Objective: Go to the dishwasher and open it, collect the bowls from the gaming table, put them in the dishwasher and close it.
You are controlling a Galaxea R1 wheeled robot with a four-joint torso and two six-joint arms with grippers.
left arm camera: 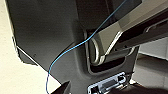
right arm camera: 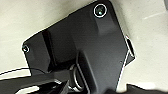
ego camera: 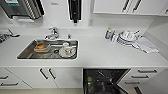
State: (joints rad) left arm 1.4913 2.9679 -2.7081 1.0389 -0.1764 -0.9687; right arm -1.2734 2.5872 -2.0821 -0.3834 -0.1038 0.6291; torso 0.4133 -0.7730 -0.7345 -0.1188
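Observation:
The dishwasher [ego camera: 106,81] stands open under the white counter, right of the sink cabinet. Its dark interior with wire racks shows at the lower edge of the head view. A small yellow-green round thing [ego camera: 89,80] sits inside on the left; I cannot tell whether it is a bowl. The gaming table is out of view. In both wrist views I look down past the robot's dark base plate [right arm camera: 75,47] at pale floor [left arm camera: 15,72]. A thin blue cable [left arm camera: 72,47] crosses the left wrist view.
A steel sink [ego camera: 48,49] holds a cup on a plate [ego camera: 66,50] and an orange item in a dish [ego camera: 40,47]. Stacked dishes and a cloth [ego camera: 130,37] lie at the counter's right. White drawers [ego camera: 146,73] are right of the dishwasher.

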